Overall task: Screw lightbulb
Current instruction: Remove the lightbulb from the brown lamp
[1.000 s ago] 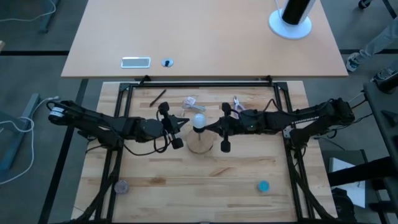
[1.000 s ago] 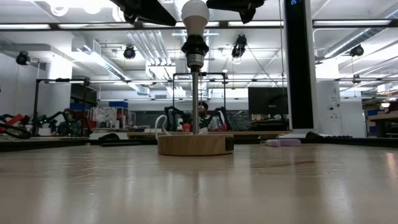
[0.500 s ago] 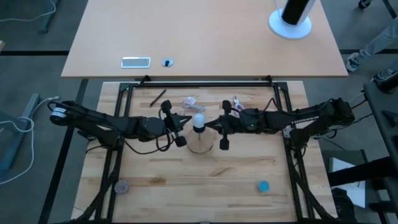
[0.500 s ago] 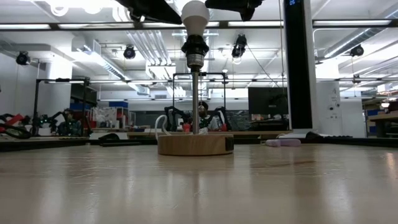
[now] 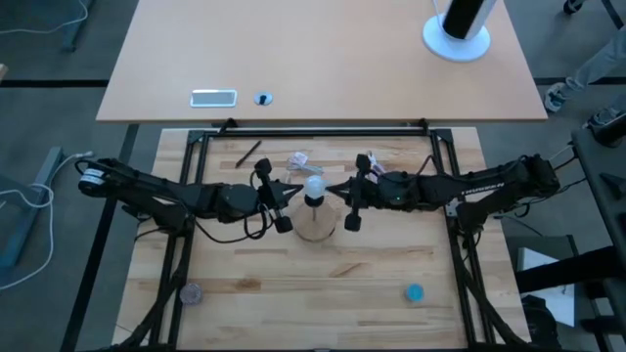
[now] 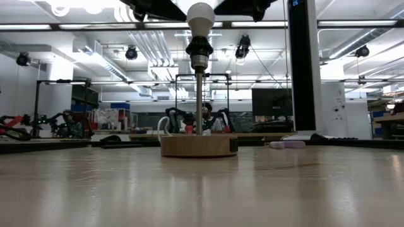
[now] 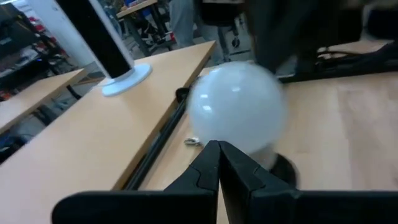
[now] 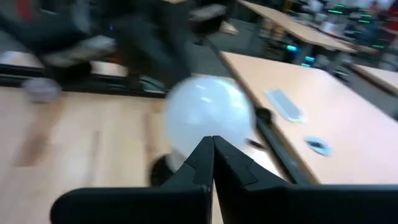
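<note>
Nearest to us in the low view, the pale wooden tabletop [image 6: 202,189] runs back to the round wooden disc base [image 6: 199,146], from which a thin metal stem rises to a black socket [image 6: 199,48]. The small white frosted pear-shaped lightbulb [image 6: 201,12] sits upright in that socket, well above the tabletop.

From overhead, we see the left gripper [image 5: 294,192] and the right gripper [image 5: 332,191] facing each other across the bulb, one tip on each side of the glass. Both sets of jaws are shut to a point, holding nothing; each wrist view shows the tips meeting just in front of the frosted globe [image 7: 236,106]. Whether the tips actually touch the glass we cannot tell.

We judge the turning step is in hand. To do it well, we would keep light, even pressure from opposite sides, nudge the glass round tangentially, and keep the base from sliding or tipping.

Farther off, a crumpled clear plastic wrapper [image 5: 298,159] lies beyond the base.
</note>
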Motion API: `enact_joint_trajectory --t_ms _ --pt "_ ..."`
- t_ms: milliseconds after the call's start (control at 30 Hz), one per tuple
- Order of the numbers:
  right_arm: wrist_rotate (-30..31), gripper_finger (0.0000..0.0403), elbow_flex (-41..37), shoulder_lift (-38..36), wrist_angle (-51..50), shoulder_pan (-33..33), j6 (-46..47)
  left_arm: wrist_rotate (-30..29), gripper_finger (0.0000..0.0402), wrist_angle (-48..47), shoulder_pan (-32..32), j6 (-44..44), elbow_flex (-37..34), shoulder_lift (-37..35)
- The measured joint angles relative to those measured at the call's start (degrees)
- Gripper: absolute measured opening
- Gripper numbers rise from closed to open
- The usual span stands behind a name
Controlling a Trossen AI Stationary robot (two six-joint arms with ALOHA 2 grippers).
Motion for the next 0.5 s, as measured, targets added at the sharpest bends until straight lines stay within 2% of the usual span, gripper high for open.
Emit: enact_joint_trajectory --t_ms 67,167,400,500 --pt "2.7 0.0000 0.0 0.0 -0.3 -0.2 -0.1 1.2 0.0000 -0.7 -0.2 -1.5 0.0 -0.3" --pt "3.0 0.0000 0.0 0.1 -1.3 -0.2 -0.3 1.7 0.0000 -3.8 -0.4 -4.3 0.0 -0.9" --pt "2.4 0.0000 0.0 -1.5 -8.0 0.4 3.4 -5.4 0.0000 -7.3 -0.8 -5.8 0.0 -2.5" --pt "-1.3 0.0000 0.0 -1.7 -7.5 1.0 2.8 -5.9 0.0000 -5.5 0.0 -3.2 0.0 -2.5"
